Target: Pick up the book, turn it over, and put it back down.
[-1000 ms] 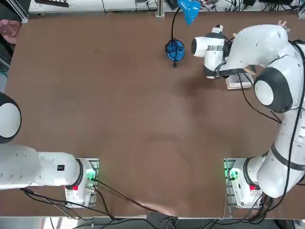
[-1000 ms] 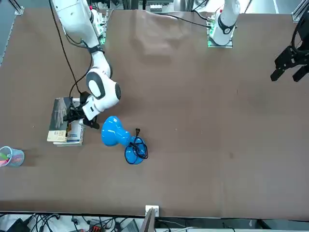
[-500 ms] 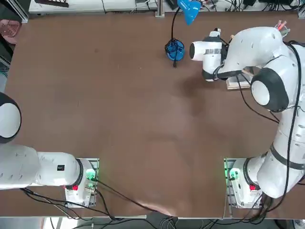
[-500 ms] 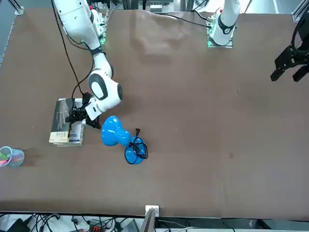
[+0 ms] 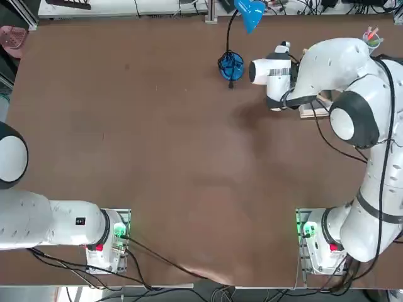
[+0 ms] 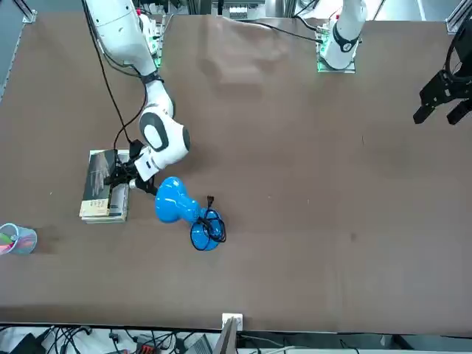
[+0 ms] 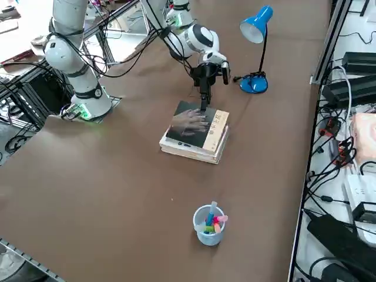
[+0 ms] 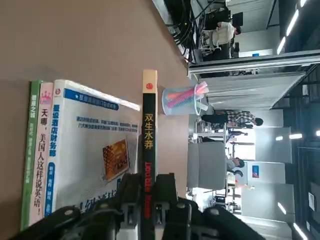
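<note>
Book [image 8: 148, 135] between the gripper's [image 8: 149, 187] fingers.

A broad brown worktop with a smooth, faintly shiny surface [image 7: 135, 205] carries a flat stack of three books [image 7: 187, 153], green-spined at the bottom, pink-spined between and white with blue print on top. On the robot's right of the stack stands a translucent pale-blue cup [image 7: 207, 237] of colourful markers [image 7: 218, 225]; on its left, a glossy blue desk lamp [image 7: 254, 83] with its black cord [image 5: 231, 65] bundled at the base.
</note>
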